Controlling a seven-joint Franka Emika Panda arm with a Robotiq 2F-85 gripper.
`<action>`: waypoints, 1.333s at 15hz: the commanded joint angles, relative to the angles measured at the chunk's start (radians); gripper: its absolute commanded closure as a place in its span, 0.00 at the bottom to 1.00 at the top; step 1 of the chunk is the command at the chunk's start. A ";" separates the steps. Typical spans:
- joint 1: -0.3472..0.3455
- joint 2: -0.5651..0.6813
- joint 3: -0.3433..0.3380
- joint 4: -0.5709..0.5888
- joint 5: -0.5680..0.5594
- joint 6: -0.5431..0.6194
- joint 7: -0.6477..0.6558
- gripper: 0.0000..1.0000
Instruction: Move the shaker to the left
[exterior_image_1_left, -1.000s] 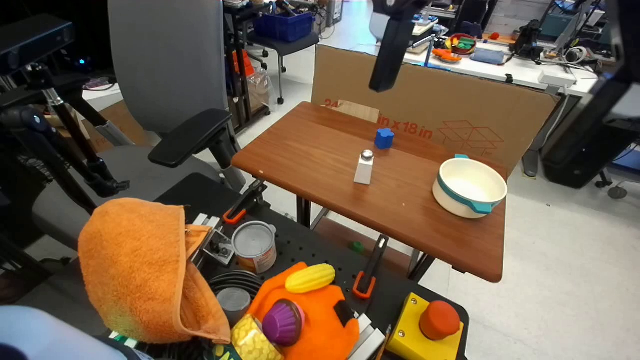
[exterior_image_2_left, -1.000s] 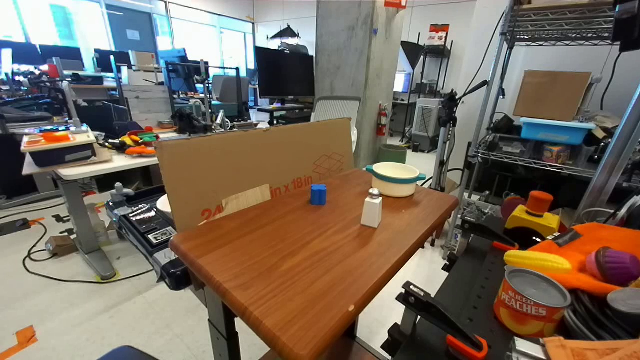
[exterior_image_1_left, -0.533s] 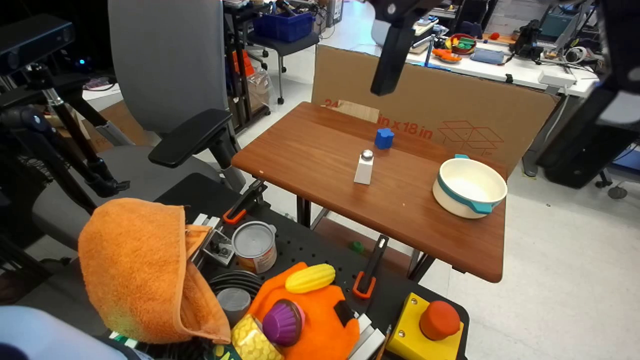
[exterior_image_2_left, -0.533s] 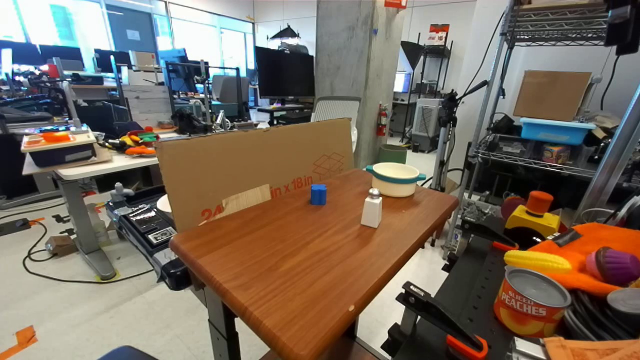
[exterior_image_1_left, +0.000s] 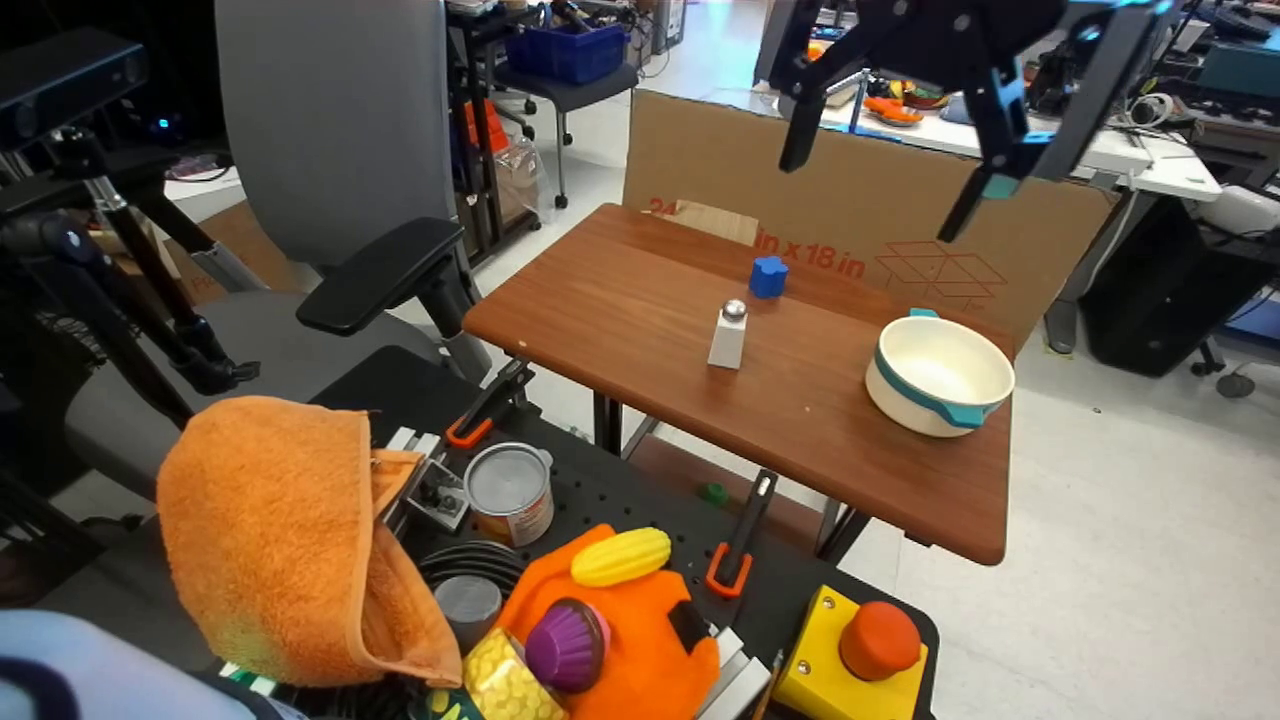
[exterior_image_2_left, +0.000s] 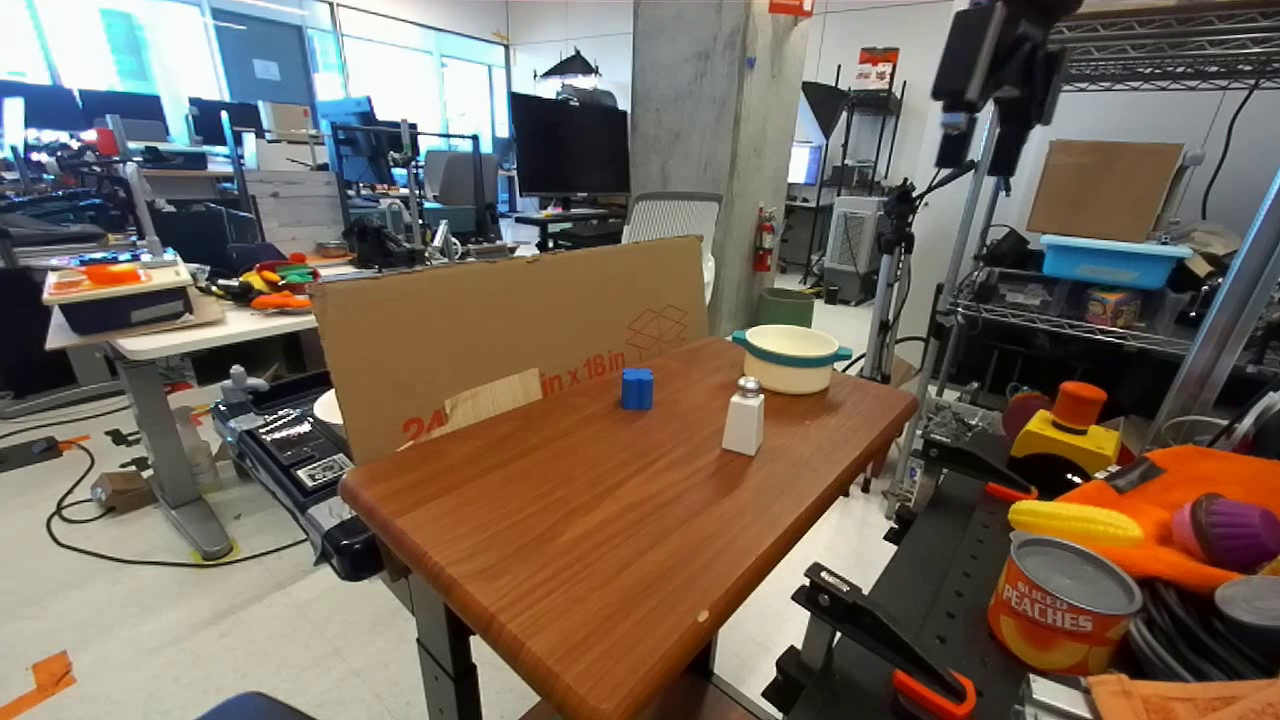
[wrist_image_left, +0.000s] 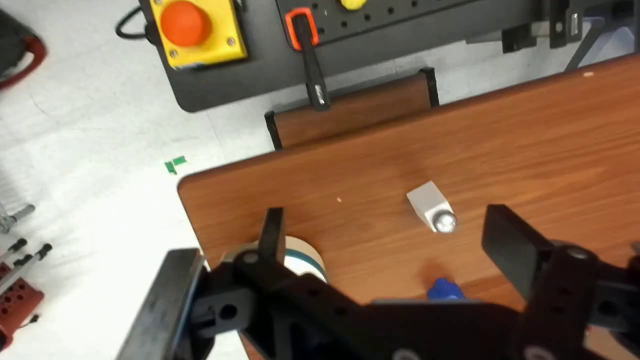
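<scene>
The shaker, a small whitish upright body with square sides and a silver cap, stands on the wooden table in both exterior views (exterior_image_1_left: 728, 338) (exterior_image_2_left: 744, 422). It also shows in the wrist view (wrist_image_left: 429, 204), between the lines of the two fingers and nearer the right-hand one. My gripper (exterior_image_1_left: 878, 185) is open and empty, high above the table. It also shows at the upper right in an exterior view (exterior_image_2_left: 980, 155). In the wrist view my gripper's fingers (wrist_image_left: 386, 215) are wide apart, and nothing touches them.
A small blue object (exterior_image_1_left: 768, 278) stands near the shaker, toward the cardboard panel (exterior_image_1_left: 860, 200). A white-and-teal bowl (exterior_image_1_left: 940, 375) stands at one table end, partly hidden by a finger in the wrist view (wrist_image_left: 305, 255). A black cart (exterior_image_2_left: 900, 590) with clamps stands alongside.
My gripper has moved away from the camera in an exterior view, and left and down into fuller sight in an exterior view. The fingers stay open. The shaker, bowl and blue object have not moved.
</scene>
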 joint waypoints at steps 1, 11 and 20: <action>0.058 0.227 0.076 0.066 0.050 0.208 0.052 0.00; 0.138 0.692 0.135 0.312 -0.175 0.413 0.328 0.00; 0.205 0.874 0.099 0.443 -0.193 0.267 0.302 0.00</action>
